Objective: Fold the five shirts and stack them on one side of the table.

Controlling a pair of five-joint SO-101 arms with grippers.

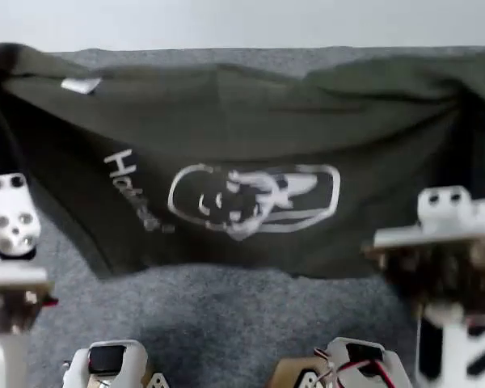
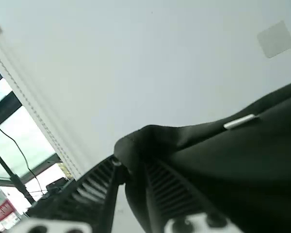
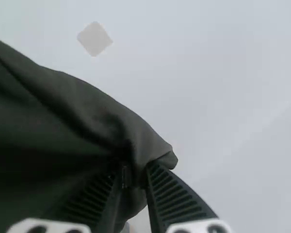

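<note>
The dark green shirt [image 1: 250, 129] hangs lifted and stretched between the two arms above the grey worktop [image 1: 226, 323], its printed face turned to the high camera. The left tool [image 2: 131, 162] is pressed together on a bunched corner of the cloth, near the small white label [image 2: 240, 121]. The right tool [image 3: 133, 167] pinches the opposite corner in the same way, with fabric caught between its ribbed fingers [image 3: 174, 199]. To do this step well, I judge that both arms should travel together at equal height and hold the top edge taut, so the cloth comes down flat and square rather than twisted. Neither pinch should let go until the lower edge lies on the worktop. Each grip seems to take only a small bite of fabric, so a jerk could pull a corner free. The sleeves are hard to make out, the ends of the shirt run out of the high view, whatever lies behind the raised cloth is hidden, and I cannot tell whether the lower edge touches the worktop
</note>
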